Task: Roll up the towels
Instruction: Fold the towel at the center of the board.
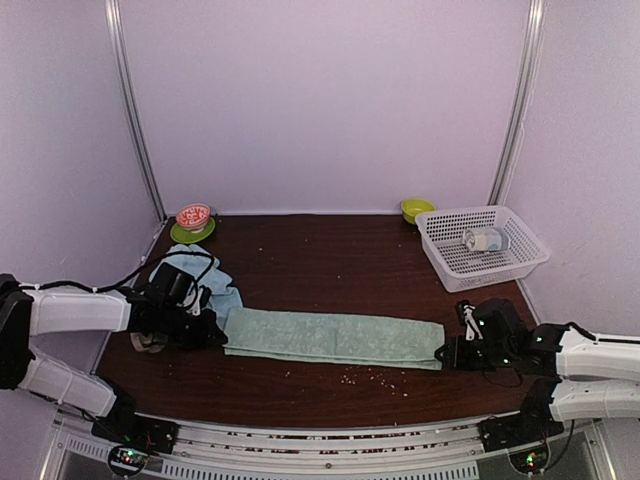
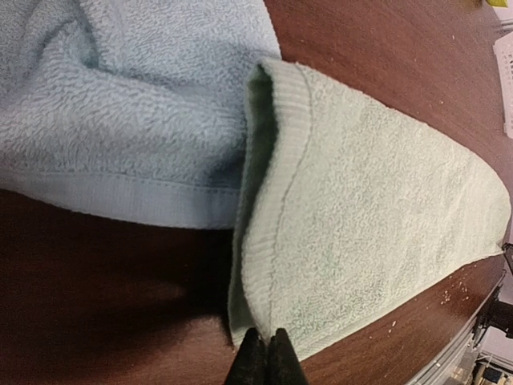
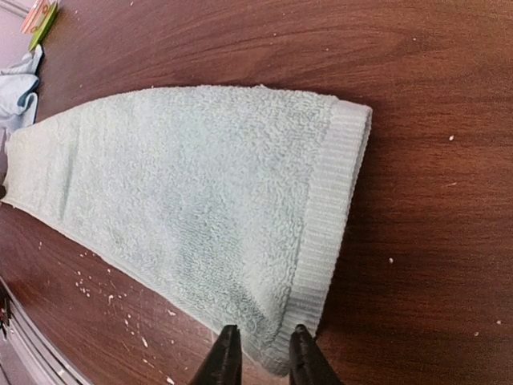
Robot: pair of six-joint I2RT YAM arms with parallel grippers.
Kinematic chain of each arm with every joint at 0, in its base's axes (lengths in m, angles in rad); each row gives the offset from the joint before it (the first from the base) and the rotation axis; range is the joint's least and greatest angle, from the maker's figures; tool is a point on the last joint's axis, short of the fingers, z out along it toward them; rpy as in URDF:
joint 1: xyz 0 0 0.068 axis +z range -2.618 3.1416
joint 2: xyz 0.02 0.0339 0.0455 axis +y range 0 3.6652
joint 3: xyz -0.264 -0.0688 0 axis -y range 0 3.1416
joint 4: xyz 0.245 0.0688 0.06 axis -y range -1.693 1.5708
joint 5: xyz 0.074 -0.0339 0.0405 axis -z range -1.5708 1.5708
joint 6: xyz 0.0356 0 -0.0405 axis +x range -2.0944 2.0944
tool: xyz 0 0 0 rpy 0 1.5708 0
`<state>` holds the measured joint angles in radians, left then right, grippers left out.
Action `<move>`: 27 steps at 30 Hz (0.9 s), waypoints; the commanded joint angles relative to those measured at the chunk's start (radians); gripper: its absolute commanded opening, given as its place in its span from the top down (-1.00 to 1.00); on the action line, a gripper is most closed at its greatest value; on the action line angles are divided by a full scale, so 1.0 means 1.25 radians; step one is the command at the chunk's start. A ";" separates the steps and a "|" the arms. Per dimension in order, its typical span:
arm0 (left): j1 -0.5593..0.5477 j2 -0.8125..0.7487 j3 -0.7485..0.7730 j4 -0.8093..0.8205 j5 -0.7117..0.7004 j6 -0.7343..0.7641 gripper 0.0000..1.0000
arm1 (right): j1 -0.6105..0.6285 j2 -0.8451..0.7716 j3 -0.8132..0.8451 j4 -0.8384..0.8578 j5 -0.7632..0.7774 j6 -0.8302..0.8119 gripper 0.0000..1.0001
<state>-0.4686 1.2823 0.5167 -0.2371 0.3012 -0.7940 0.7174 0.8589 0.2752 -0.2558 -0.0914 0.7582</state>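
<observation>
The pale sage-green towel (image 1: 335, 338) lies flat as a long folded strip across the front of the table. My left gripper (image 1: 205, 335) is shut on the hem at its left end (image 2: 361, 224), pinching the edge between the fingertips (image 2: 268, 341). At the right end (image 3: 192, 192), my right gripper (image 1: 445, 353) stands open, its jaws a little apart on either side of the towel's near corner (image 3: 260, 349). The light blue towel (image 1: 215, 285) lies crumpled just behind the left end (image 2: 120, 104). Its edge shows far left in the right wrist view (image 3: 20, 88).
A white basket (image 1: 500, 272) at the back right holds a mug (image 1: 485, 240) on its side. A green bowl (image 1: 417, 209) sits just to the left of it. A red bowl on a green saucer (image 1: 193, 218) stands at the back left. Crumbs (image 1: 375, 375) dot the front.
</observation>
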 commanded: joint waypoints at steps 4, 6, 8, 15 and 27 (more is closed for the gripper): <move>-0.003 -0.010 0.003 -0.019 -0.011 0.021 0.94 | 0.011 -0.033 0.013 -0.059 -0.024 -0.020 0.08; -0.005 -0.016 0.008 -0.037 -0.002 0.026 0.45 | 0.011 -0.057 0.030 -0.094 -0.018 -0.026 -0.08; -0.008 -0.048 0.022 -0.087 0.001 0.037 -0.04 | 0.011 -0.086 0.061 -0.129 -0.009 -0.034 -0.20; -0.013 -0.238 0.128 -0.239 -0.040 0.068 -0.57 | 0.011 -0.049 0.180 -0.132 0.014 -0.011 -0.16; -0.023 0.158 0.270 0.010 0.039 0.065 0.82 | 0.049 0.155 0.069 0.110 -0.008 0.158 0.26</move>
<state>-0.4923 1.3857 0.8413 -0.3183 0.3080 -0.7292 0.7544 1.0283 0.3969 -0.1921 -0.1181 0.8860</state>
